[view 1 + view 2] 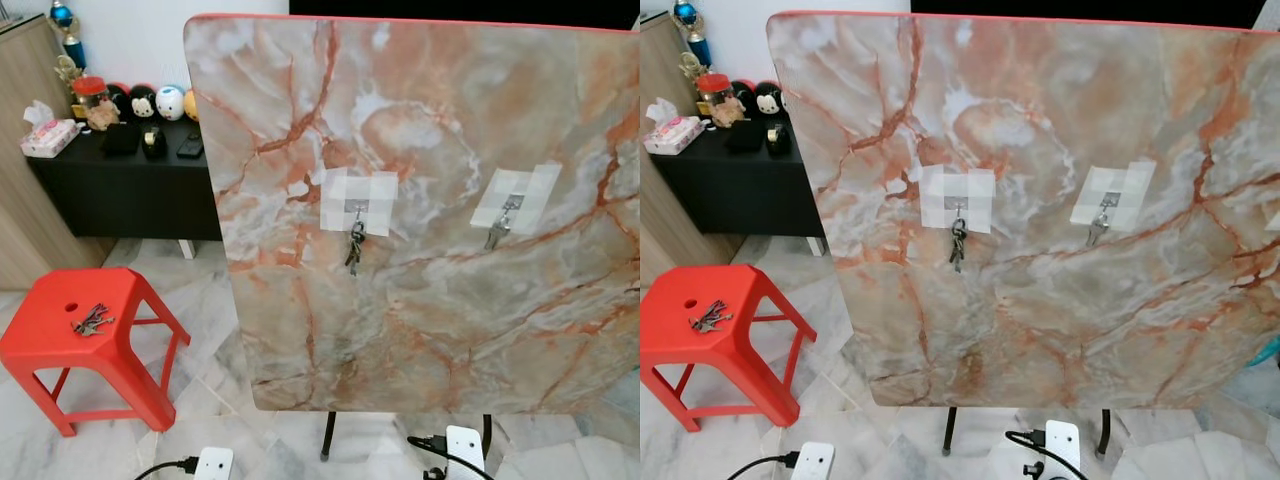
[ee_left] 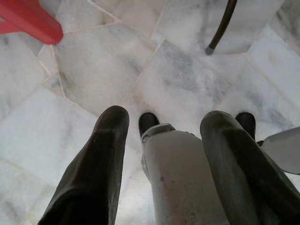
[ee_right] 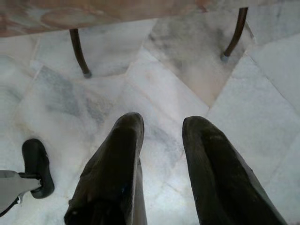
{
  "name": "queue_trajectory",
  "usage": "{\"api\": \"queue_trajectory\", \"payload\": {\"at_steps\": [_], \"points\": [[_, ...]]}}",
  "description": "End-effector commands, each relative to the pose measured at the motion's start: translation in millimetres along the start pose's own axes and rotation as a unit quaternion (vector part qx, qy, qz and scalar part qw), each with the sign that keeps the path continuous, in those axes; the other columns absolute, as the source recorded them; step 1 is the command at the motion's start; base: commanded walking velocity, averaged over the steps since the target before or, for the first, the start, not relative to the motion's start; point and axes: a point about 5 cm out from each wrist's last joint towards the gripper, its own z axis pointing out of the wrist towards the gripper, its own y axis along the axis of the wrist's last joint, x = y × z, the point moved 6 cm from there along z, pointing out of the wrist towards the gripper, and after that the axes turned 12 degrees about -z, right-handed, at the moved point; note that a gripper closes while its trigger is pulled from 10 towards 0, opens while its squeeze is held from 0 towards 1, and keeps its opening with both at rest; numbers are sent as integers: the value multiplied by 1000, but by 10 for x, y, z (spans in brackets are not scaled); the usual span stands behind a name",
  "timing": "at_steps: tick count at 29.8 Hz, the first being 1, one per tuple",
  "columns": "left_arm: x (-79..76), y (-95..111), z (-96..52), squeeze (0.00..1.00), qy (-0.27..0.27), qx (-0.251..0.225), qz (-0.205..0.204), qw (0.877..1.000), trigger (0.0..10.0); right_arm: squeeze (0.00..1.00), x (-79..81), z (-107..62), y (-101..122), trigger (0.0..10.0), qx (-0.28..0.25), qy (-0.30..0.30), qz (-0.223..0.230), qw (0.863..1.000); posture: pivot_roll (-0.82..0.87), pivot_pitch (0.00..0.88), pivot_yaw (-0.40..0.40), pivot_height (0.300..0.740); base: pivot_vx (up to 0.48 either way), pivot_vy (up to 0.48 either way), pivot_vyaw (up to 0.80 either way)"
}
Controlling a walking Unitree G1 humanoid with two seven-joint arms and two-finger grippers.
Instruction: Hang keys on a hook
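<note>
A bunch of keys (image 1: 92, 320) lies loose on the seat of a red plastic stool (image 1: 60, 335) at the lower left. An upright marble-patterned board (image 1: 420, 150) carries two taped hooks. The left hook (image 1: 357, 208) holds a dark key bunch (image 1: 355, 246). The right hook (image 1: 511, 203) holds a single silver key (image 1: 496, 233). My left gripper (image 2: 164, 122) hangs open over the marble floor, with my own foot showing between its fingers. My right gripper (image 3: 161, 124) also hangs open above the floor, near the board's dark legs (image 3: 78, 52).
A black low cabinet (image 1: 120, 180) with toys and a tissue box stands behind the stool against the white wall. My grippers' white camera mounts with black cables hang above the floor in front of the board. Marble tiles stretch between stool and board.
</note>
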Motion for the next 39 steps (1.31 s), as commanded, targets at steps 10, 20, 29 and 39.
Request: {"api": "queue_trajectory", "payload": {"at_steps": [10,20,29,39], "points": [[82,4,6,0,8,13,23,1000,10000,0,-18,-14,-181,10000,18,-4,5,1000,33,0,16,740,0,0,0],[95,29,11,0,15,11,16,1000,10000,0,10,-14,-135,10000,1,9,12,1000,24,0,4,740,0,0,0],[77,22,11,0,15,11,7,1000,10000,0,-2,-17,-151,10000,-2,11,11,1000,31,0,-7,740,0,0,0],[77,22,11,0,15,11,7,1000,10000,0,-2,-17,-151,10000,-2,11,11,1000,31,0,-7,740,0,0,0]]}}
